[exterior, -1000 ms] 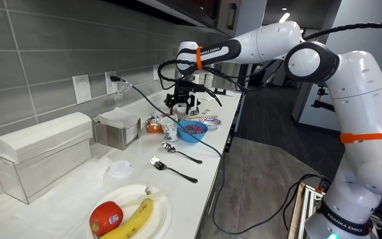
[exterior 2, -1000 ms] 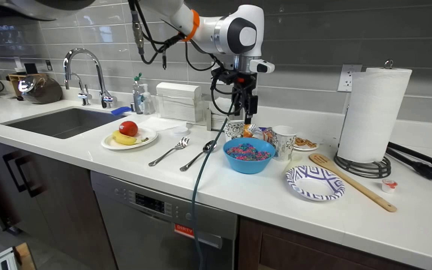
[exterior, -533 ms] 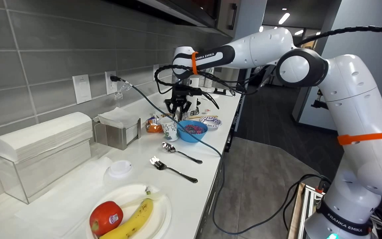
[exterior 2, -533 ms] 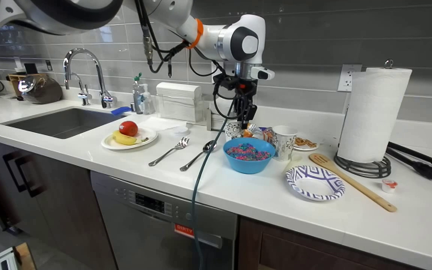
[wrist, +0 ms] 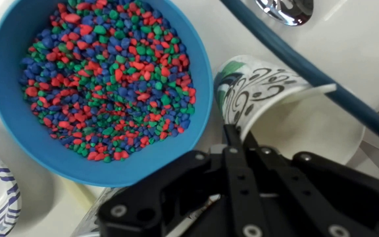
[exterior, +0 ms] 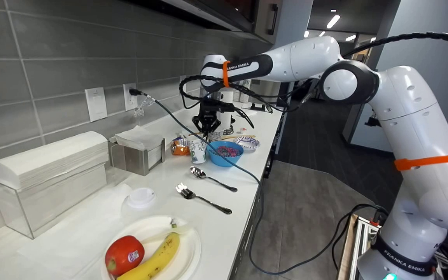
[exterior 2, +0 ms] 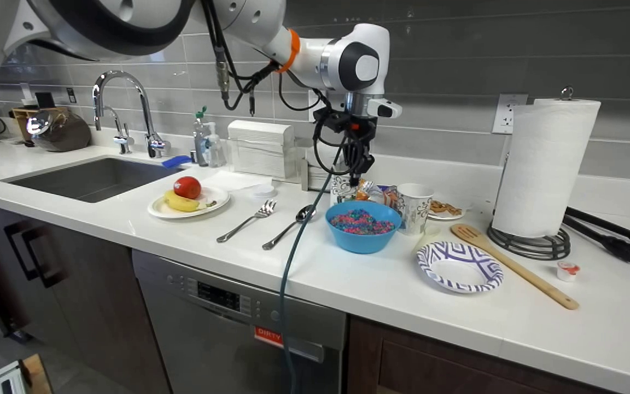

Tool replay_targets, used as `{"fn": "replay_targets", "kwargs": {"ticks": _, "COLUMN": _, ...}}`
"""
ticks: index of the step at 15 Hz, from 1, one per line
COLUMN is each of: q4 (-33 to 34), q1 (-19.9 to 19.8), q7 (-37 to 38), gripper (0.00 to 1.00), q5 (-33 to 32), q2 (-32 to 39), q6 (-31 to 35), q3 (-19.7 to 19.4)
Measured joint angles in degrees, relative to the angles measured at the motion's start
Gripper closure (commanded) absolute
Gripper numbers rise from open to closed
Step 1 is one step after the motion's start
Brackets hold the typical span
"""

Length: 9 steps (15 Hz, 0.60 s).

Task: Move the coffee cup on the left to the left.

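Observation:
The coffee cup (exterior 2: 340, 190) on the left is a white paper cup with a dark scroll pattern, standing behind the blue bowl in an exterior view. In the wrist view the cup (wrist: 265, 92) shows its open mouth and printed side. My gripper (wrist: 241, 132) is shut on the cup's wall at the rim, one finger outside and one inside. From above, the gripper (exterior 2: 355, 180) reaches down to the rim in both exterior views; there too stands the cup (exterior: 197, 151), roughly upright. Whether its base touches the counter I cannot tell.
A blue bowl (wrist: 110, 171) of coloured pebbles sits close beside the cup. A teal cable (wrist: 294, 59) crosses over the cup's mouth. Nearby are a snack bag (exterior: 180, 147), a napkin holder (exterior: 138, 153), a spoon (exterior 2: 293, 224) and another patterned cup (exterior 2: 414, 210).
My gripper has come down onto the cup, and its fingers have gone from wide apart to shut on the rim. The cup has shifted very slightly.

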Motion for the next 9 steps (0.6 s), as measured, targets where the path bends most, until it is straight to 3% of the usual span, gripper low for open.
{"fn": "replay_targets", "kwargs": {"ticks": 4, "q4": 3.2, "q1": -1.5, "q7": 0.1, "gripper": 0.99, "q5": 3.9, "q2": -0.3, "q6": -3.2, "q3": -0.1}}
{"fn": "replay_targets", "kwargs": {"ticks": 9, "q4": 8.8, "q1": -8.0, "q7": 2.1, "gripper": 0.99, "q5": 13.1, "q2": 0.2, "q6": -11.6, "q3": -0.7}}
